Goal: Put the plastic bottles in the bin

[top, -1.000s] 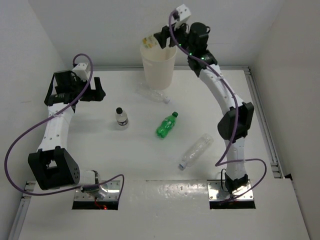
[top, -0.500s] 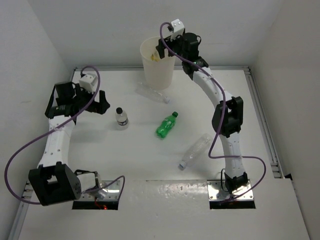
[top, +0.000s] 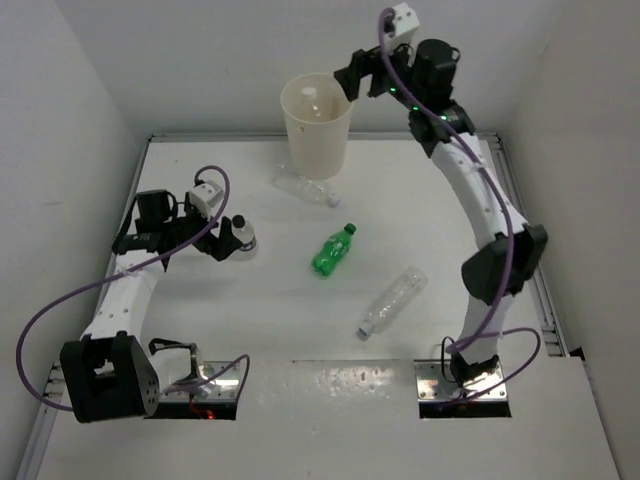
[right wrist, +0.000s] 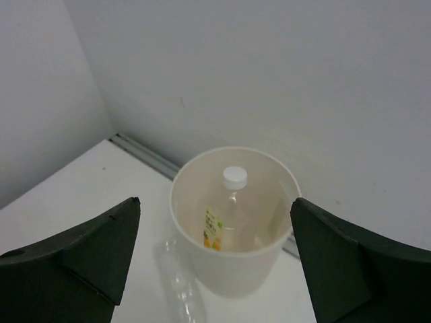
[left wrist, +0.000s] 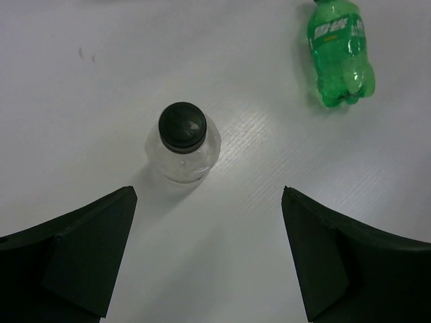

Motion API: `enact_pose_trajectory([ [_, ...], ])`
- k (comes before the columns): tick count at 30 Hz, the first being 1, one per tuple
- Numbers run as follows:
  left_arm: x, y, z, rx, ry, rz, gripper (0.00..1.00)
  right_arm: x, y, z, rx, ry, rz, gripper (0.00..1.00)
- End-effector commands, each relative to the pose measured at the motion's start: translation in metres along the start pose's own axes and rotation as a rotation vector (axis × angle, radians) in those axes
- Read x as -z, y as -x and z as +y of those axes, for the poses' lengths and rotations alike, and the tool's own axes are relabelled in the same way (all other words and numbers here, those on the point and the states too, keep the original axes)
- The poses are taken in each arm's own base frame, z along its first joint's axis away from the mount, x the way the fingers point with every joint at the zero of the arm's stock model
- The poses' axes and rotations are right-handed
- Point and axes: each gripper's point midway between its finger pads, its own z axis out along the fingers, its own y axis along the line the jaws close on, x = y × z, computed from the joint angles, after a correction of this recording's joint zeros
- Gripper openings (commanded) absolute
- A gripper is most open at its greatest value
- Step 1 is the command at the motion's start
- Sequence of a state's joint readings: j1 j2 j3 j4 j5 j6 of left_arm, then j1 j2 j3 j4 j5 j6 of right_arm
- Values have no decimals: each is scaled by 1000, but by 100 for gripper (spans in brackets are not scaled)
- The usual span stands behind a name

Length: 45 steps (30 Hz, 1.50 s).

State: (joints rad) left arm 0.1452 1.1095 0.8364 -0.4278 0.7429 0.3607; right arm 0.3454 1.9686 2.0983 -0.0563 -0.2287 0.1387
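The cream-white bin (top: 318,140) stands at the back centre. The whitish bottle with yellow label (right wrist: 227,214) stands inside it, its white cap (top: 309,96) showing. My right gripper (top: 357,79) is open and empty, above and right of the bin's rim (right wrist: 236,153). My left gripper (top: 222,243) is open, just left of the upright tiny clear bottle with black cap (top: 243,232); in the left wrist view this bottle (left wrist: 182,141) sits ahead of the open jaws. The green bottle (top: 333,250) lies mid-table. One clear bottle (top: 303,187) lies at the bin's foot, another (top: 392,300) lies nearer the front.
White walls close in the table on the left, back and right. A metal rail (top: 520,215) runs along the right edge. The green bottle (left wrist: 339,54) lies up and to the right in the left wrist view. The clear bottle (right wrist: 180,286) lies left of the bin's base.
My right gripper let the whitish bottle go into the bin and rose away to the right, open. My left arm swung forward and right, up to the tiny black-capped bottle.
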Motion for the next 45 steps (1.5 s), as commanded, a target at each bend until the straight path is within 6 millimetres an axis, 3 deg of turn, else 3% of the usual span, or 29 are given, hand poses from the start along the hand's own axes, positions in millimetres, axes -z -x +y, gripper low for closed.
enact_pose_trajectory([
  [1, -18, 6, 9, -70, 28, -31, 96, 57, -25, -16, -59, 36, 151, 91],
  [2, -21, 6, 14, -84, 44, -43, 96, 78, -51, -16, -89, 28, 240, 91],
  [4, -33, 3, 13, -75, 32, -38, 96, 116, -48, -18, -92, 47, 273, 91],
  [5, -37, 8, 16, -81, 43, -53, 96, 137, -97, -38, -127, 14, 380, 91],
  [6, -46, 0, 15, -57, 34, -36, 96, 167, -124, -29, -122, 58, 451, 91],
  [8, -55, -3, 22, -58, 68, -24, 96, 193, -146, -34, -117, 49, 515, 91],
  [10, -67, -6, 24, -65, 78, -23, 96, 225, -161, -24, -97, 68, 573, 91],
  [11, -75, -13, 32, -62, 103, 0, 92, 240, -180, -28, -70, 71, 615, 91],
  [13, -84, -16, 31, -61, 92, 20, 86, 268, -196, -17, -61, 86, 676, 90],
  [15, -94, -24, 35, -48, 97, 55, 71, 295, -225, -10, -20, 101, 753, 88],
  [17, -97, -15, 42, -52, 107, 52, 60, 311, -227, -7, 21, 95, 761, 88],
  [18, -97, -13, 43, -46, 104, 60, 47, 325, -247, 1, 8, 119, 813, 87],
  [20, -94, 27, 48, -55, 105, -4, 30, 342, -256, 10, 31, 144, 841, 87],
  [21, -93, 43, 42, -45, 77, -24, 27, 350, -265, 13, 39, 154, 867, 86],
  [22, -85, 93, 47, -68, 91, -112, 24, 354, -261, 14, 58, 145, 856, 86],
  [23, -77, 127, 41, -40, 81, -180, 22, 368, -274, 10, 26, 118, 885, 86],
  [25, -65, 190, 31, -51, 68, -293, 20, 375, -277, 15, 23, 124, 883, 86],
  [26, -53, 248, 24, -64, 64, -394, 20, 377, -276, 16, 26, 121, 875, 86],
  [28, -47, 294, 23, -60, 80, -474, 20, 383, -285, 19, 32, 128, 880, 86],
  [29, -32, 336, 13, -85, 74, -562, 20, 384, -284, 21, 37, 129, 871, 86],
  [32, -73, 366, 26, -100, 103, -596, 20, 383, -287, 22, 41, 127, 853, 86],
  [33, -62, 384, 16, -134, 98, -638, 20, 383, -288, 21, 39, 126, 855, 86],
  [34, -92, 376, 27, -114, 104, -606, 20, 383, -288, 22, 33, 127, 854, 86],
  [35, -89, 391, 31, -135, 123, -639, 20, 382, -287, 21, 40, 124, 848, 86],
  [37, -116, 388, 36, -146, 162, -622, 22, 381, -285, 20, 43, 123, 845, 86],
  [39, -149, 374, 58, -129, 236, -604, 22, 381, -285, 19, 45, 122, 843, 86],
  [40, -152, 378, 67, -126, 272, -629, 22, 379, -283, 19, 44, 120, 836, 86],
  [42, -177, 364, 74, -123, 260, -607, 22, 380, -283, 19, 37, 117, 844, 86],
  [45, -192, 364, 73, -154, 251, -629, 23, 384, -285, 20, 28, 111, 856, 86],
])
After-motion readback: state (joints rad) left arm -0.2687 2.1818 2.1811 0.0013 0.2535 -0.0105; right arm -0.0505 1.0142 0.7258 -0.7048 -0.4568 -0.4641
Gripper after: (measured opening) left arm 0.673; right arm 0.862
